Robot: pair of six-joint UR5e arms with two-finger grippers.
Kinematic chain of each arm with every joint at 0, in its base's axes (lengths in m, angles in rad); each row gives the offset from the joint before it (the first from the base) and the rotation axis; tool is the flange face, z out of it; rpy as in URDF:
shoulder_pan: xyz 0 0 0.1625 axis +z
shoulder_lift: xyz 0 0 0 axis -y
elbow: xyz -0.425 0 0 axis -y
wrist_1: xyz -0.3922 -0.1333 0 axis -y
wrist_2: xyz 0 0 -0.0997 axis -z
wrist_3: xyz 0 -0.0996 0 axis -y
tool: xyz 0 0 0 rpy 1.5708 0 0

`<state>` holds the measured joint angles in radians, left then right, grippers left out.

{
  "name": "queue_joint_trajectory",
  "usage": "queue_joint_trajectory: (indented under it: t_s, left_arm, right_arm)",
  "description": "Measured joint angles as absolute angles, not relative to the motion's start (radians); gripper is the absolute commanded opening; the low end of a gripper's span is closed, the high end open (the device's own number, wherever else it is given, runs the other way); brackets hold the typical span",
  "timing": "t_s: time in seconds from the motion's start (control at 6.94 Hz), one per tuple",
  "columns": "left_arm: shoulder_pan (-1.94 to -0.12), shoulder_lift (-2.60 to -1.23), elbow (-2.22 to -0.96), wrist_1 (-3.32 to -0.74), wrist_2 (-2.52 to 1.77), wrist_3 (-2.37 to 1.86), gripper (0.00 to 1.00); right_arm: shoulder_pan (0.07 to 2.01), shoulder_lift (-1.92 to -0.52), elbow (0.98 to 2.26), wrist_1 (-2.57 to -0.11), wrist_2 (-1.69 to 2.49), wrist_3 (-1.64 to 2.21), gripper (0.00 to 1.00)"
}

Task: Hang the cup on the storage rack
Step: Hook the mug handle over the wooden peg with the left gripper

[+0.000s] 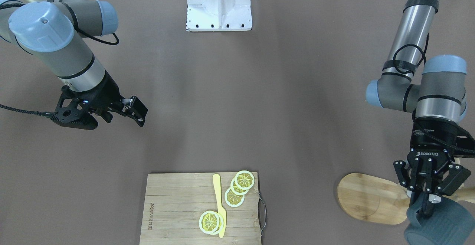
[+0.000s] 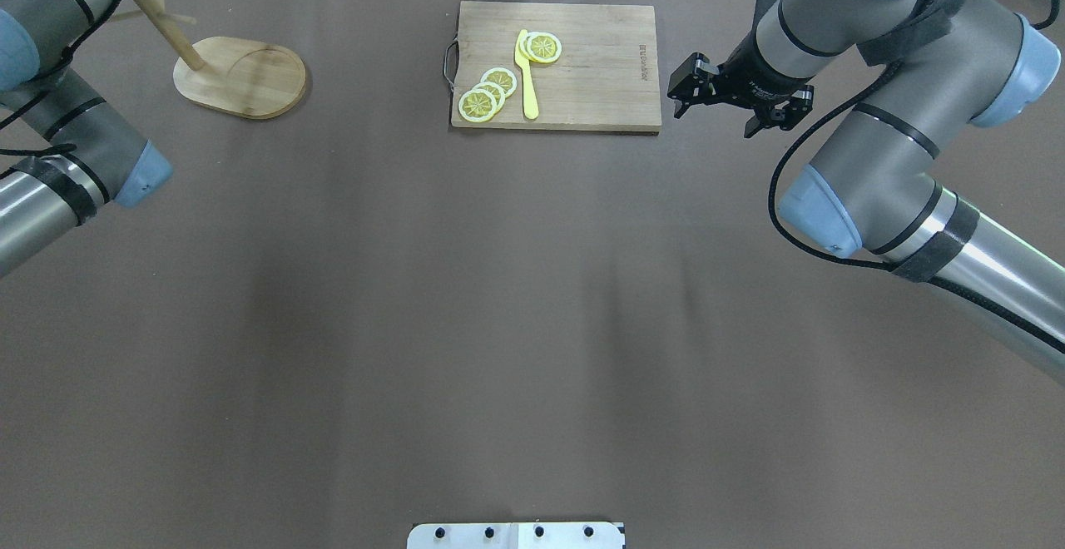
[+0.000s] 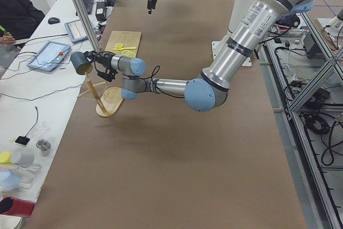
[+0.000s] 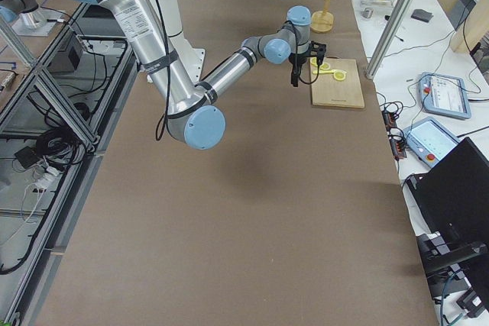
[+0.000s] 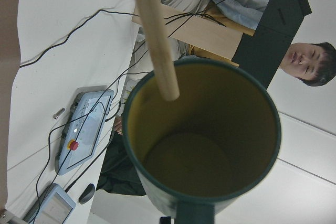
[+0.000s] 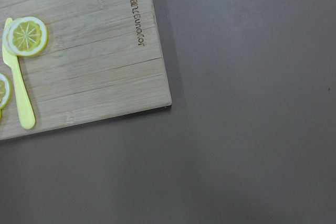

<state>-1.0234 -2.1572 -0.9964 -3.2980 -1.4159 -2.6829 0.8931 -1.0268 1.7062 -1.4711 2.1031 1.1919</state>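
Observation:
My left gripper (image 1: pixel 426 208) is shut on the dark slate-blue cup (image 1: pixel 443 224) and holds it in the air beside the storage rack, whose oval wooden base (image 1: pixel 371 198) lies on the table. In the left wrist view the cup's yellowish-brown mouth (image 5: pixel 205 150) takes up the middle of the frame, and a wooden peg (image 5: pixel 155 35) crosses over its rim. The cup's handle is at the bottom edge there. In the overhead view the rack's base (image 2: pixel 241 76) and tilted pole (image 2: pixel 166 29) show at far left. My right gripper (image 1: pixel 139 113) is open and empty above the table, near the cutting board's corner.
A bamboo cutting board (image 2: pixel 599 75) with a metal handle carries lemon slices (image 2: pixel 487 91) and a yellow knife (image 2: pixel 527 75) at the table's far middle. A white robot base plate (image 1: pixel 219 3) sits at the robot's side. Operators' desks lie beyond the rack.

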Motion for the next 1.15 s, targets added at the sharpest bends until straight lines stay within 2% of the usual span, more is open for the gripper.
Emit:
queue_joint_trajectory:
  t_s: [1.15]
  left_arm:
    - [-1.016, -2.075, -1.058, -3.319, -1.449, -2.700, 0.00]
  right_arm:
    - [0.880, -1.031, 1.712, -1.474, 2.092, 1.192, 1.00]
